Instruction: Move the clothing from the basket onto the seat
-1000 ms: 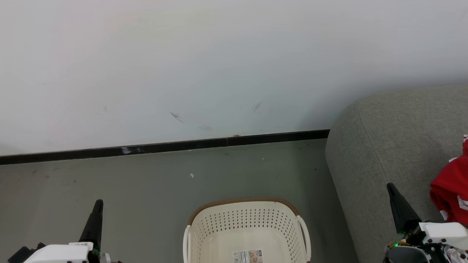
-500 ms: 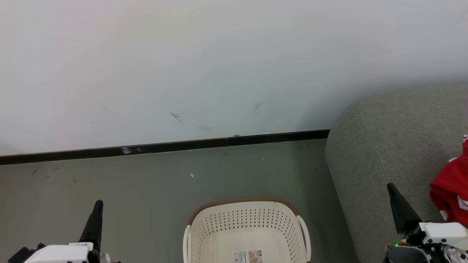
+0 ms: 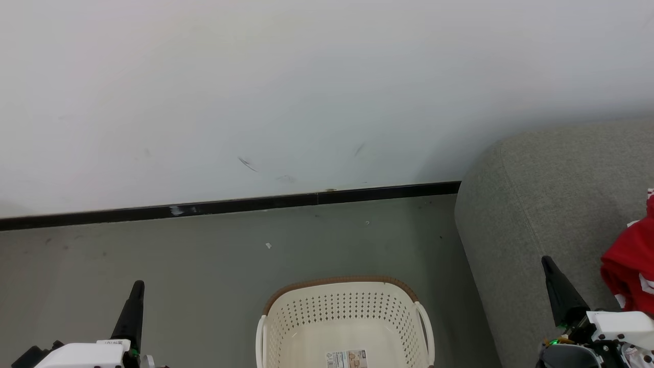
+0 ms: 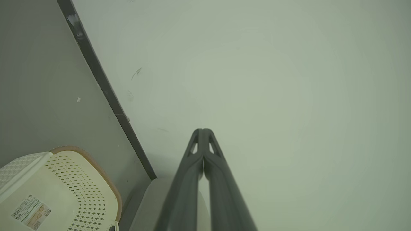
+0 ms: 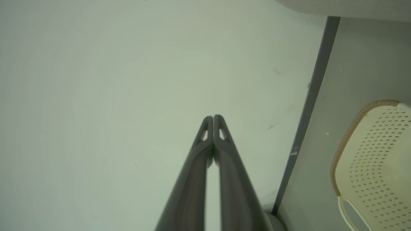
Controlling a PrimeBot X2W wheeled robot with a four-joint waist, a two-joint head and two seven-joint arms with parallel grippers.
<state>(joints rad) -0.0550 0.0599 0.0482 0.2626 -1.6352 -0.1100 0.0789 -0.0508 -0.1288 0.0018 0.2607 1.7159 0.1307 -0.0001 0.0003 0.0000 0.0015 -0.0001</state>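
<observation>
Red clothing (image 3: 629, 271) lies on the grey sofa (image 3: 541, 194) beside the laundry basket (image 3: 340, 280); left tool (image 3: 138, 284) and right tool (image 3: 545, 259) pinched closed, empty

**Cream, Grey, Red and Black**

The basket (image 3: 347, 313) is cream-white, its walls patterned with rows of small diamond-shaped holes. Its rim (image 3: 340, 280) is brown with a woven look. The label (image 3: 346, 359) inside is white with black print and a beige patch. The seat (image 3: 552, 194) is mottled grey, finely textured fabric. The clothing (image 3: 631, 268) is bright red with white patches. The wall (image 3: 306, 76) is off-white with a few dark scuffs, the skirting (image 3: 230, 206) is black, and the floor (image 3: 204, 255) is dull grey-green with pale specks. The left gripper (image 3: 138, 284) and right gripper (image 3: 546, 261) have dark grey-black jaws on white housings, each with a small green light.
</observation>
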